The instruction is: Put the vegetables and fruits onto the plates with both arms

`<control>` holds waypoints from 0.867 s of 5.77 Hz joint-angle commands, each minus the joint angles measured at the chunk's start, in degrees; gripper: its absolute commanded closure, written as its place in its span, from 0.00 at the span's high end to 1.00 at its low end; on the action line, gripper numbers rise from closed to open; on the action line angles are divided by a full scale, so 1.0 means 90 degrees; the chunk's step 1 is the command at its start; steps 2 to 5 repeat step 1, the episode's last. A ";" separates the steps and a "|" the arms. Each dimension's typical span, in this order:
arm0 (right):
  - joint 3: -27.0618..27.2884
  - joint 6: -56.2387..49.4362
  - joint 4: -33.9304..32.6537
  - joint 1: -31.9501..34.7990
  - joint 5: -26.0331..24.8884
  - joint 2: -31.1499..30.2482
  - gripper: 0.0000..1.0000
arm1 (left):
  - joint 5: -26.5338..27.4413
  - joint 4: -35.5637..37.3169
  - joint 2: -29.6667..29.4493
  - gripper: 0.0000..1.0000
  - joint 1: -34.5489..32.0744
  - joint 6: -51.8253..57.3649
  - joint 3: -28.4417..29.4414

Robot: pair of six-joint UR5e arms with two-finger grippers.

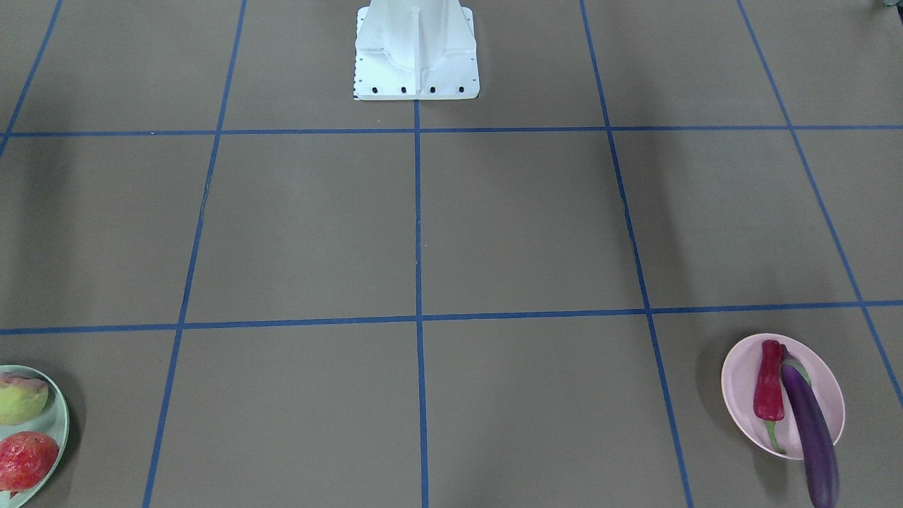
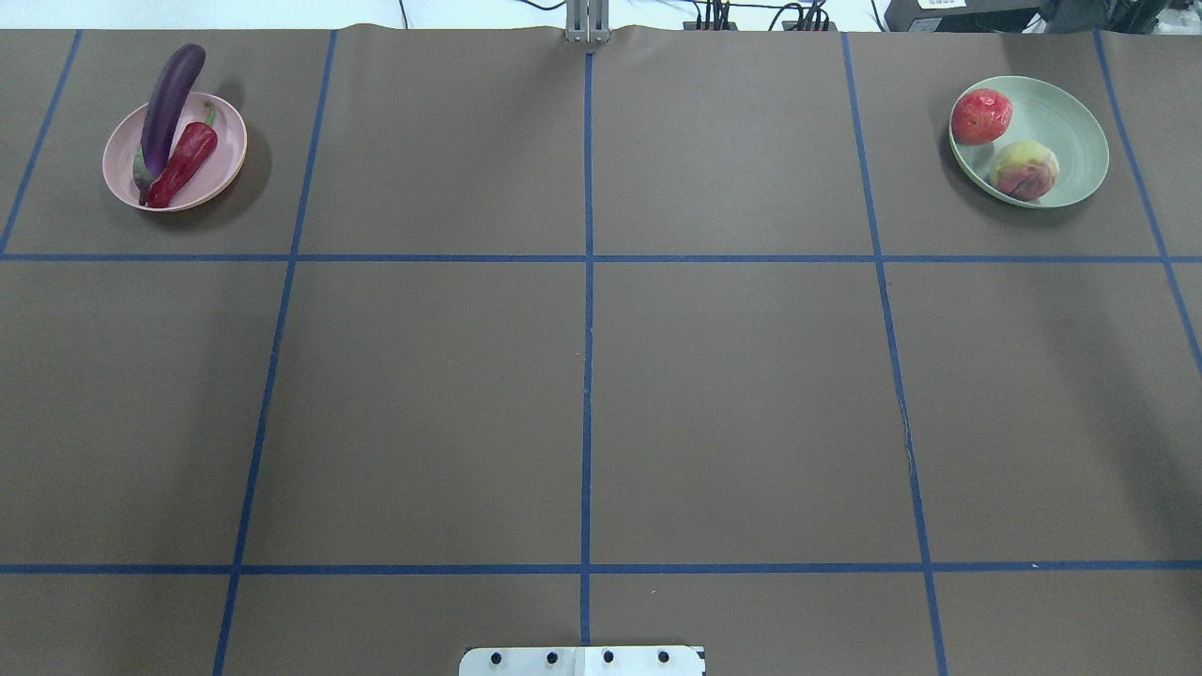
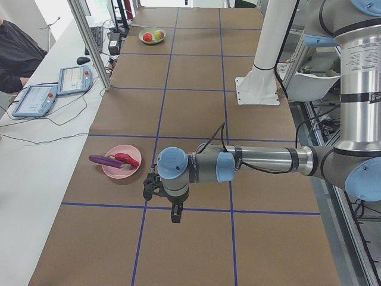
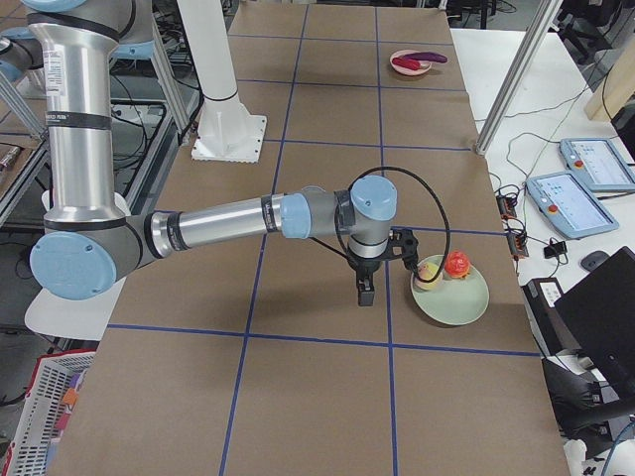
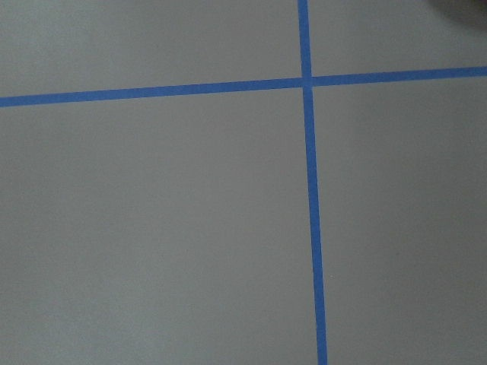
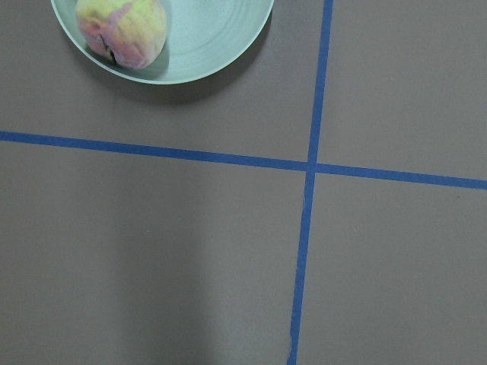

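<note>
The purple eggplant (image 2: 169,103) and red chili pepper (image 2: 183,161) lie on the pink plate (image 2: 225,160) at the far left; the eggplant's end sticks out over the rim. The pomegranate (image 2: 981,115) and peach (image 2: 1024,170) lie in the mint green plate (image 2: 1075,131) at the far right. My left gripper (image 3: 174,213) hangs over bare table near the pink plate (image 3: 113,171). My right gripper (image 4: 364,291) hangs just beside the green plate (image 4: 461,305). Both show only in the side views, so I cannot tell whether they are open. The right wrist view shows the peach (image 6: 122,30).
The white base block (image 1: 416,49) stands at the robot's side of the table. Blue tape lines grid the brown table. Beside the table are metal frame posts (image 3: 89,42), control tablets (image 3: 36,98) and a seated person (image 3: 12,56).
</note>
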 commanded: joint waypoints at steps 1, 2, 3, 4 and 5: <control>-0.0015 -0.0007 0.0000 0.0000 -0.0014 -0.0009 1.00 | 0.0008 0.0000 0.0013 1.00 -0.0010 0.0000 -0.0037; -0.0015 -0.0007 0.0000 0.0000 -0.0014 -0.0009 1.00 | 0.0008 0.0000 0.0013 1.00 -0.0010 0.0000 -0.0037; -0.0015 -0.0007 0.0000 0.0000 -0.0014 -0.0009 1.00 | 0.0008 0.0000 0.0013 1.00 -0.0010 0.0000 -0.0037; -0.0015 -0.0007 0.0000 0.0000 -0.0014 -0.0009 1.00 | 0.0008 0.0000 0.0013 1.00 -0.0010 0.0000 -0.0037; -0.0015 -0.0007 0.0000 0.0000 -0.0014 -0.0009 1.00 | 0.0008 0.0000 0.0013 1.00 -0.0010 0.0000 -0.0037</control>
